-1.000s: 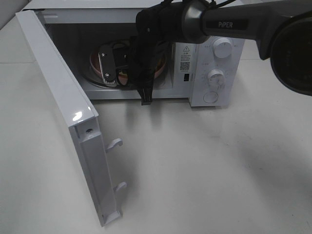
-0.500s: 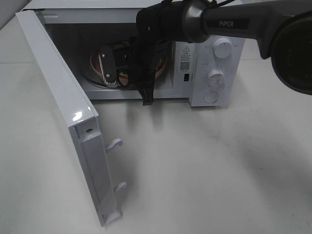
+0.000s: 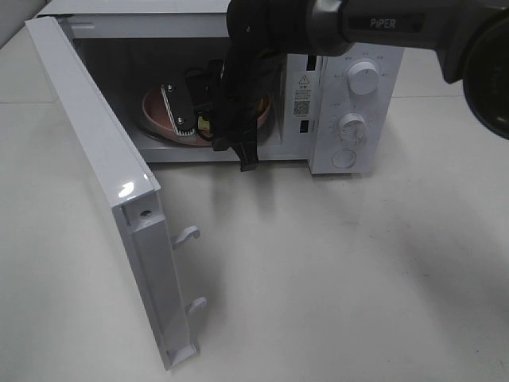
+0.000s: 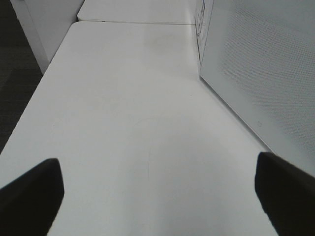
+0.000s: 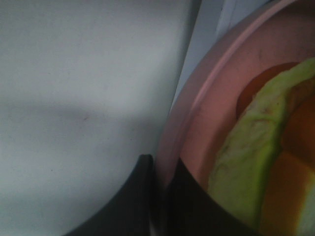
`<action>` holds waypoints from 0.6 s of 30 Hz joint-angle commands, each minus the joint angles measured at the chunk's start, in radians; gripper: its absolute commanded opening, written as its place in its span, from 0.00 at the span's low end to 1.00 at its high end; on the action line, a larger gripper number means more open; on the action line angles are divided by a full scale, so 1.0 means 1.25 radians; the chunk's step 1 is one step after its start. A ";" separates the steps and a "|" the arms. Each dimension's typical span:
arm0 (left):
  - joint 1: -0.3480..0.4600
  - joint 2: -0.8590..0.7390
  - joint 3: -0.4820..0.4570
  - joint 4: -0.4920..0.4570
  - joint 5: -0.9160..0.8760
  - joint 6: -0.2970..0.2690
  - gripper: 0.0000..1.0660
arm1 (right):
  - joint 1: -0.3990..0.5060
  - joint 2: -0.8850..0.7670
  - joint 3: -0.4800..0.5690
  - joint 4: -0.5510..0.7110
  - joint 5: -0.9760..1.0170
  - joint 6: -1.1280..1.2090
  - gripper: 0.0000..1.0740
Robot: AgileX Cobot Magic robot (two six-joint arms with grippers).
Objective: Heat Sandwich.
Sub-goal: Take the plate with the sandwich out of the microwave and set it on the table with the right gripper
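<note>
The sandwich [image 5: 251,162] lies on a round pink plate [image 5: 211,98]; its pale green and orange filling shows in the right wrist view. My right gripper [image 5: 161,196] is shut on the plate's rim, one finger on each side of it. From the high camera, the right gripper [image 3: 191,119] reaches into the open microwave [image 3: 350,48]. There the arm hides most of the plate [image 3: 157,111], and only a sliver of the sandwich [image 3: 205,122] shows. My left gripper [image 4: 157,196] is open over bare table beside the microwave's side wall [image 4: 266,73].
The microwave door [image 3: 95,159] swings out wide toward the front left, its latch hooks [image 3: 189,232] sticking out. Two knobs [image 3: 363,79] and a button are on the panel at the right. The white table [image 3: 334,278] stretches in front.
My right arm has shifted a little up and to the right, and the pink plate in its grip has moved slightly inside the microwave. The left gripper stays open.
</note>
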 commanded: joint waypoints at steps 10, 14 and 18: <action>0.002 -0.018 0.002 -0.009 -0.007 -0.002 0.95 | 0.000 -0.113 0.111 0.035 -0.011 -0.102 0.00; 0.002 -0.018 0.002 -0.009 -0.007 -0.002 0.95 | 0.001 -0.139 0.142 0.034 -0.011 -0.103 0.00; 0.002 -0.018 0.002 -0.009 -0.007 -0.002 0.95 | 0.001 -0.162 0.166 0.033 -0.014 -0.115 0.00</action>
